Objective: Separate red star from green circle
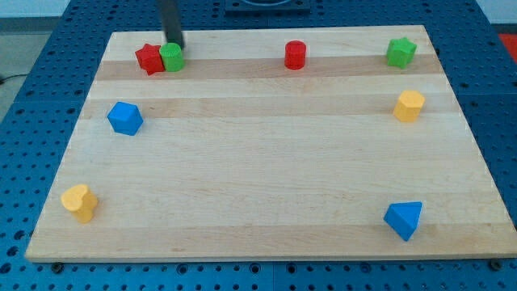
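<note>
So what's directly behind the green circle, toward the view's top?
My tip stands just behind the green circle, which touches the red star on its left. Whether tip and circle touch is hidden.

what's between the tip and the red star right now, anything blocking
Nothing visible stands between them, though my tip sits just behind the green circle, not the red star, which touches the circle on the view's left. The wooden board around the pair is free of other blocks.

Rod point(171, 20) cut off at the view's top edge.
</note>
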